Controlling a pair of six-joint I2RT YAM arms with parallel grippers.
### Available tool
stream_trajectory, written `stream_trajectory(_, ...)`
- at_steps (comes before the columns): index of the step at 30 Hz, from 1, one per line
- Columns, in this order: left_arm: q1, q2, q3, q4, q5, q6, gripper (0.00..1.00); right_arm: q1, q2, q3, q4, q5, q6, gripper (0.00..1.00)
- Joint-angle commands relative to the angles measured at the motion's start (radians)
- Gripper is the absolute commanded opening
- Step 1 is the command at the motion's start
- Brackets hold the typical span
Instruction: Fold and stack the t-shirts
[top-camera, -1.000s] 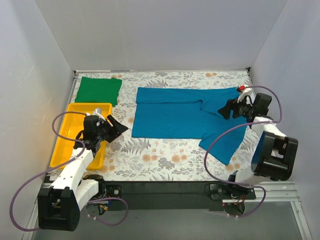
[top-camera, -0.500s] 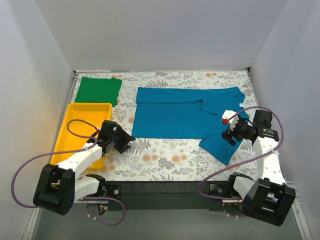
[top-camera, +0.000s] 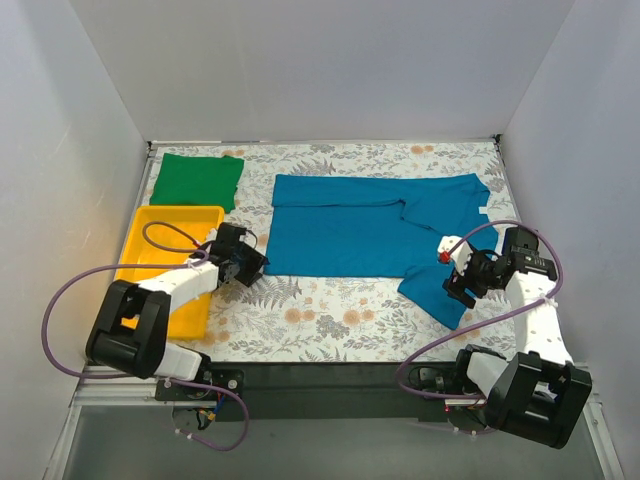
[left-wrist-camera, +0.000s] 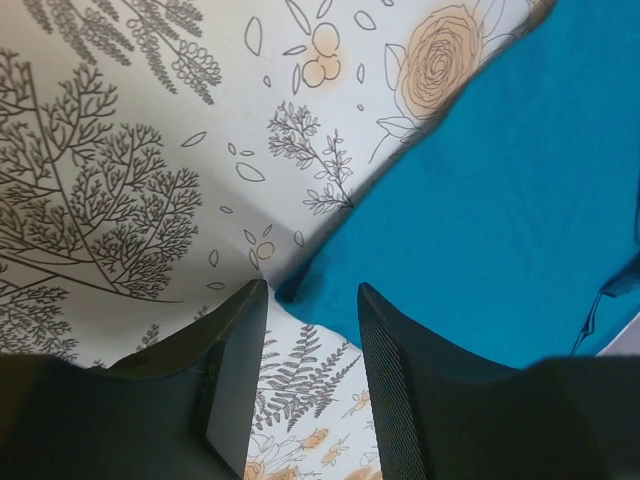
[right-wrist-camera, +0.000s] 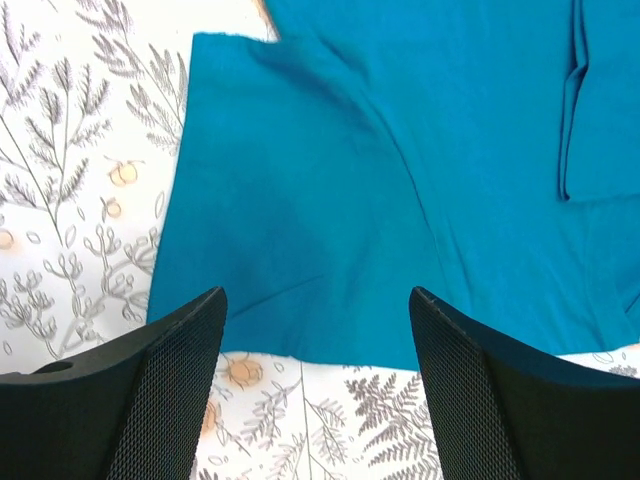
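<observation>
The teal-blue t-shirt (top-camera: 350, 230) lies spread flat on the flowered table, partly folded along its far edge, one sleeve (top-camera: 440, 285) sticking out toward the front right. The green t-shirt (top-camera: 197, 180) rests folded at the back left. My left gripper (top-camera: 255, 268) is low at the teal shirt's near-left corner. In the left wrist view that gripper (left-wrist-camera: 310, 290) is open with a narrow gap, and the shirt corner (left-wrist-camera: 300, 292) lies right at its tips, unclamped. My right gripper (top-camera: 455, 285) hovers over the sleeve. In its wrist view the right gripper (right-wrist-camera: 315, 295) is wide open above the sleeve's hem (right-wrist-camera: 300, 345).
A yellow tray (top-camera: 180, 211) stands at the left, in front of the green shirt, with the left arm's cable draped over it. White walls close in the table on three sides. Flowered tablecloth (top-camera: 330, 315) shows in front of the teal shirt.
My left gripper has come down at the teal shirt's near-left corner and its jaws have narrowed. My right gripper has moved from the far sleeve toward me to the near sleeve.
</observation>
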Motion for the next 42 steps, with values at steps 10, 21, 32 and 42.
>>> stream_trajectory(10, -0.013, 0.048, 0.000, 0.078, 0.031, 0.058, 0.04, -0.002, 0.028, 0.051, -0.092, 0.182, -0.151, 0.75)
stream_trajectory(21, -0.013, -0.122, -0.033, 0.135, 0.043, 0.211, 0.00, 0.031, -0.020, -0.098, -0.257, 0.217, -0.581, 0.70)
stream_trajectory(32, -0.013, -0.140, -0.063, 0.166, 0.127, 0.220, 0.00, 0.037, -0.169, -0.279, -0.179, 0.248, -0.951, 0.70)
stream_trajectory(42, -0.013, -0.146, -0.070, 0.169, 0.144, 0.216, 0.00, 0.040, -0.135, -0.308, -0.132, 0.226, -0.959, 0.49)
